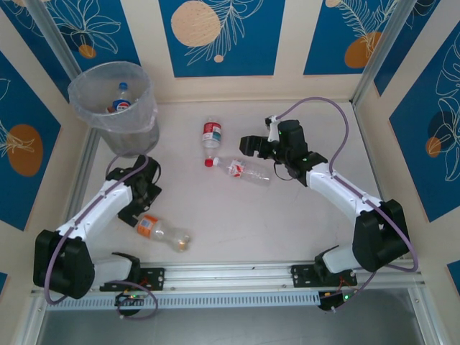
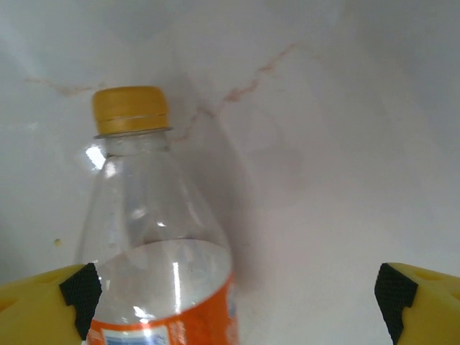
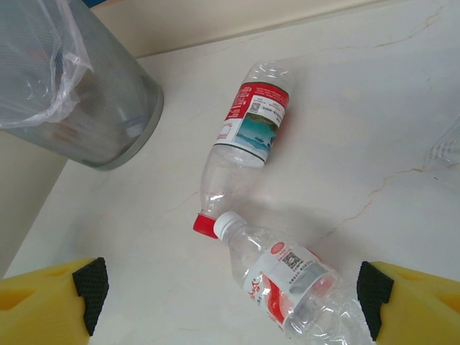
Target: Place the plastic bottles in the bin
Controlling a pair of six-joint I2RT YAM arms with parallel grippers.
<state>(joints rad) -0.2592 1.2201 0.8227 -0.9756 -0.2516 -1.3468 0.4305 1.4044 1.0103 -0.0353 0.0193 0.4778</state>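
Since it stands at the far left corner, the bin [image 1: 141, 123] is within the left arm's reach, and some dropped bottles [image 1: 122, 98] already lie in its clear liner. Nearer the arms, the left gripper [image 1: 141, 210] hangs with its jaws spread wide and nothing held. In its wrist view the yellow fingers [image 2: 43, 305] flank the orange-labelled bottle [image 2: 154, 266], which lies on its side on the table [image 1: 287, 230]. That placement reads as lining up a grasp across its body. Two more lie in the middle, cap ends almost touching: the red-labelled bottle [image 1: 210, 134], then the white-capped bottle [image 1: 248, 172] slanting off to the right. Over these the right gripper [image 1: 263, 155] hovers, also parted and empty, apparently waiting near the white-capped one, which sits between its fingers in the wrist view. At least four bottles are left on the table.
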